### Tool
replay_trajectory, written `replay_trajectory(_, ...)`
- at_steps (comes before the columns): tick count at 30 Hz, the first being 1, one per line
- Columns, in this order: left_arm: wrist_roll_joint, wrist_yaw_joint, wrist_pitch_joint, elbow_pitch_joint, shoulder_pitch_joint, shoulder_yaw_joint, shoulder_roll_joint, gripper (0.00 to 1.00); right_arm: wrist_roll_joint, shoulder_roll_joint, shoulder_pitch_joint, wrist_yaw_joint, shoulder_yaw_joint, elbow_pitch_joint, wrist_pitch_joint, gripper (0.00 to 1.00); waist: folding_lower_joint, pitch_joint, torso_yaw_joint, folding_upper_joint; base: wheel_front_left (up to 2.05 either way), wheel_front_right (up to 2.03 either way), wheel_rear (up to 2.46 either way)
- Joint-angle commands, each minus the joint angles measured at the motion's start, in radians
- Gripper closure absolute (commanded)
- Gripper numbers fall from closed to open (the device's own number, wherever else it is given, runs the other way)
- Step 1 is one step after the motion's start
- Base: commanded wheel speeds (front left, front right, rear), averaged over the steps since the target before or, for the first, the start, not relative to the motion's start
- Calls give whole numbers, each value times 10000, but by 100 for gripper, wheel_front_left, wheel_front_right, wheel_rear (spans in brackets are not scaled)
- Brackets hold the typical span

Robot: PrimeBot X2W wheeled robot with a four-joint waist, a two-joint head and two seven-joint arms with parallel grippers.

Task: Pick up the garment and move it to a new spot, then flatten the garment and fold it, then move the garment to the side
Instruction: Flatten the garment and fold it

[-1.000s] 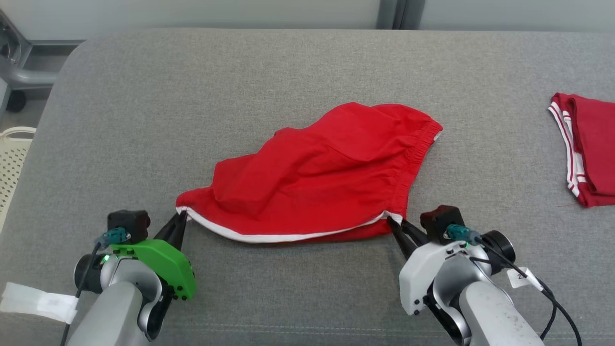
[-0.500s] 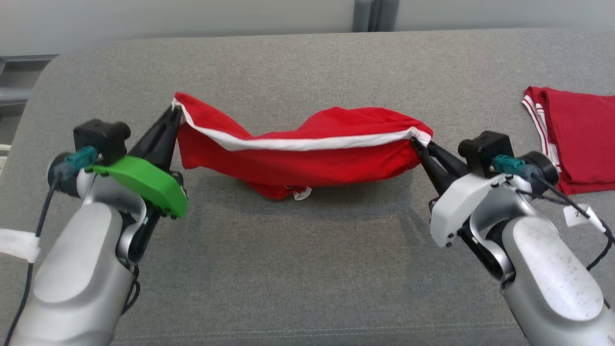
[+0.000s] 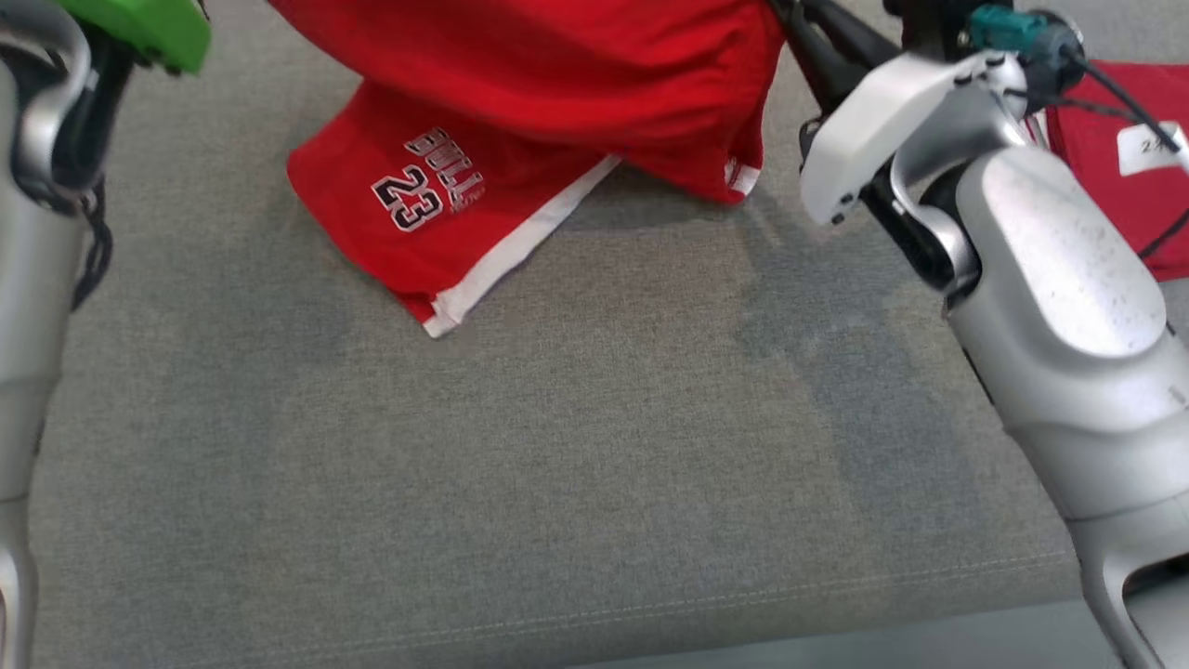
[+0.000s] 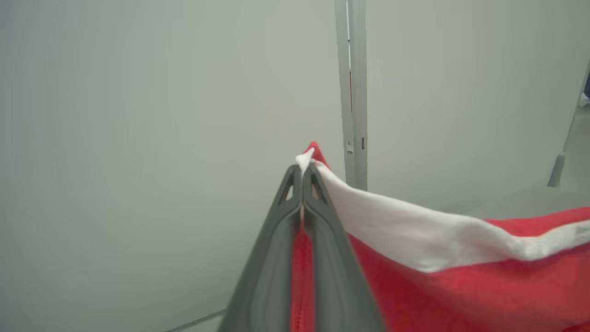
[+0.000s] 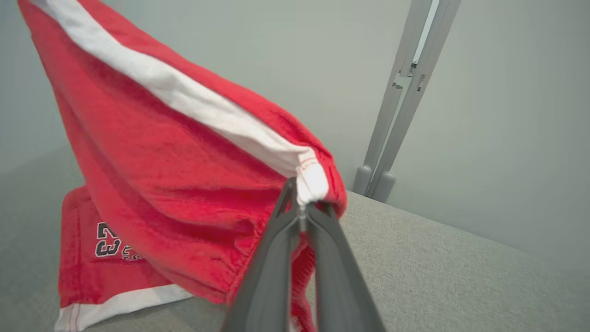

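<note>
The left gripper [image 4: 303, 174] and right gripper [image 5: 300, 205] each clamp a white-trimmed corner of the red jersey shorts [image 3: 557, 56], hung nine-to-three between them, printed leg touching the grey fabric cushion [image 3: 594, 465] at six o'clock.

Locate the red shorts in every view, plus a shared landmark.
Head view: red shorts at top centre, one leg on the grey cushion.
Left wrist view: lower right, pinched by the left tool.
Right wrist view: left and centre, pinched by the right tool.
Landmark: 23 print, head and right wrist.

Grey cushion [image 3: 594, 465] with red shorts [image 3: 409, 204] and second red garment [image 3: 1161, 190]
</note>
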Motion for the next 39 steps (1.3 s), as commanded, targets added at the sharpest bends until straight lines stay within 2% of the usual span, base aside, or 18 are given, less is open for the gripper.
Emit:
replay_trajectory(1,-111,-56,153,27,-927,-61,193,100,-16,82,-824,-16,48,546,-287,100,-1,1386,-630,0,0,0,0)
replay_trajectory(11,-373,-87,278,-187,-4359,-439,1086,100,-640,429,-3885,-19,-181,2357,-1700,100,-1,3015,-849,0,0,0,0)
replay_trajectory(16,-477,-68,-28,-106,-5944,-602,1211,100,-1334,612,-5228,-19,-737,3143,-2574,100,-1,3495,-852,0,0,0,0)
replay_trajectory(22,-387,-71,-895,-105,-6832,-1015,1051,100,-2438,777,-6251,-19,-1778,3682,-3571,100,-1,3841,-757,0,0,0,0)
replay_trajectory(27,-753,-71,-1441,-10,-6323,-1585,1057,100,-3210,943,-6221,-19,-2022,3918,-3820,100,-1,4028,-621,0,0,0,0)
replay_trajectory(33,-1237,-40,-1636,-15,-4988,-1842,1482,100,-3242,848,-5513,-19,-1192,4422,-3876,100,-1,3818,-437,0,0,0,0)
replay_trajectory(36,-1331,130,-1816,-171,-4005,-1831,1821,100,-3013,773,-5051,-18,-606,4501,-3891,100,-1,3498,-332,0,0,0,0)
replay_trajectory(39,-1663,538,-2094,-399,-2699,-1613,2065,100,-2745,579,-4547,-19,6,4468,-3888,100,-1,3015,-240,0,0,0,0)
